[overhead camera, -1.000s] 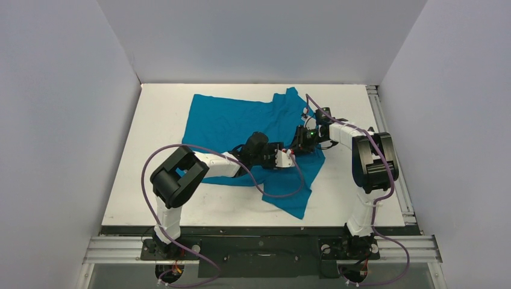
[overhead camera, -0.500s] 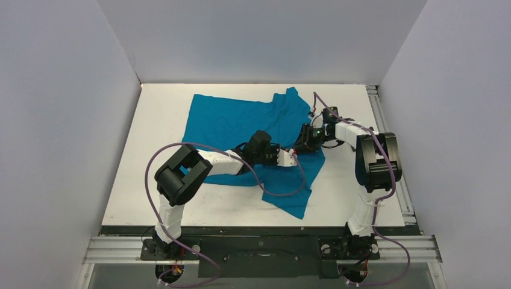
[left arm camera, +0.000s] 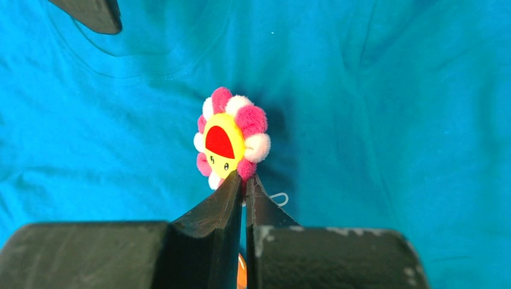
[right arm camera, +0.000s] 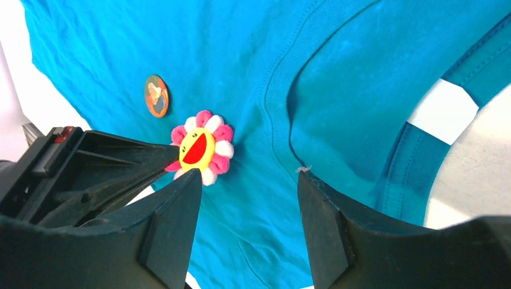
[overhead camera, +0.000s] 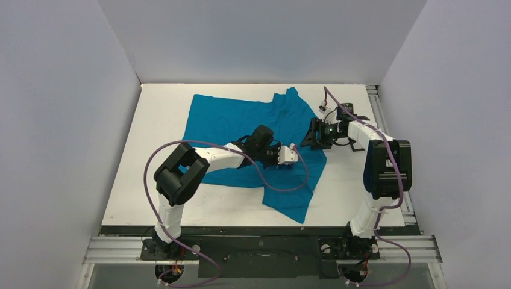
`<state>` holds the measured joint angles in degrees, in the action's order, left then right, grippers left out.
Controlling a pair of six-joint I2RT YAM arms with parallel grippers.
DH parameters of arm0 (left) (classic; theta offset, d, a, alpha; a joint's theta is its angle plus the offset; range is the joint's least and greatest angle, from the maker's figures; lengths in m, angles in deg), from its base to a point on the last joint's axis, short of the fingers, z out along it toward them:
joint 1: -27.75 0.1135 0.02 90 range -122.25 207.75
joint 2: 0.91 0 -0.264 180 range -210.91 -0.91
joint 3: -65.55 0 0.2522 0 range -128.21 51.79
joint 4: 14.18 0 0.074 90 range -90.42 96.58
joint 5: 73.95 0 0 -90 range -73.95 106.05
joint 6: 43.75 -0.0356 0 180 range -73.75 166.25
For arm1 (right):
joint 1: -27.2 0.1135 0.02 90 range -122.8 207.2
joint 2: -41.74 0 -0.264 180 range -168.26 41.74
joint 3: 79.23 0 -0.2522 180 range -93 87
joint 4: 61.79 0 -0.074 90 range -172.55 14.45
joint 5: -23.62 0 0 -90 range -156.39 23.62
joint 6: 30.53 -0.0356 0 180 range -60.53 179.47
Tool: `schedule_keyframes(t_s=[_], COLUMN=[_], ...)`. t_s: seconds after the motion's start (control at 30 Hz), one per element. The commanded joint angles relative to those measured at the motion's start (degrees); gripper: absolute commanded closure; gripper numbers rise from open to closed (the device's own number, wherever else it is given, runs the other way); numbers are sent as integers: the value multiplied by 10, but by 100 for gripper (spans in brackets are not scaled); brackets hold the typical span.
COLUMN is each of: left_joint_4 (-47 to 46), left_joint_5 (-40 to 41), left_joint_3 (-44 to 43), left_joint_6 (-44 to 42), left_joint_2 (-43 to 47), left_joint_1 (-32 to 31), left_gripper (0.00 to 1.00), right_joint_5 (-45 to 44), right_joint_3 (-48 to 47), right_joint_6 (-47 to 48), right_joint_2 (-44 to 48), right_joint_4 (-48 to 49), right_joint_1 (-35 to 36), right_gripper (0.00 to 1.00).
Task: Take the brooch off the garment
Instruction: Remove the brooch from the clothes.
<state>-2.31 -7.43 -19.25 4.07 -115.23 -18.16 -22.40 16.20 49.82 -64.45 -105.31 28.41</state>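
Observation:
The garment (overhead camera: 235, 120), a teal T-shirt, lies spread on the white table (overhead camera: 163, 198). The brooch (left arm camera: 231, 141) is a pink-and-white flower with a yellow face and sits over the shirt (left arm camera: 391, 120). My left gripper (left arm camera: 244, 180) is shut on the brooch's lower edge. In the top view it (overhead camera: 293, 149) is over the shirt's right half. My right gripper (right arm camera: 247, 174) stands open just right of the brooch (right arm camera: 203, 147), with nothing between its fingers, above the collar area (right arm camera: 337, 78). I cannot tell whether the brooch is still pinned to the fabric.
A small round orange badge (right arm camera: 156, 95) sits on the shirt near the brooch. The left arm's purple cable (overhead camera: 283, 186) loops over the shirt's lower right part. A metal rail (overhead camera: 385, 138) runs along the table's right edge. Grey walls enclose three sides.
My left gripper has shut on the brooch and shifted slightly. My right gripper has opened and drawn away to the right and back.

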Motion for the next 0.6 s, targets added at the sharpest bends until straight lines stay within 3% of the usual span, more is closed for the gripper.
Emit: schedule_keyframes(t_s=[0.0, 0.27, 0.57], left_joint_4=[99, 201, 281], left_joint_5=[-88, -181, -255], left_joint_3=[-37, -102, -266], left_joint_6=[25, 101, 252], left_joint_2=[33, 1, -112], left_joint_1=[16, 59, 104], left_gripper=[100, 100, 100], right_joint_5=[16, 32, 50], right_joint_3=[13, 52, 35], right_joint_6=[56, 92, 146], right_joint_2=[34, 61, 54], right_joint_4=[2, 43, 28], right_joint_1=[1, 8, 13], right_gripper=[43, 38, 39])
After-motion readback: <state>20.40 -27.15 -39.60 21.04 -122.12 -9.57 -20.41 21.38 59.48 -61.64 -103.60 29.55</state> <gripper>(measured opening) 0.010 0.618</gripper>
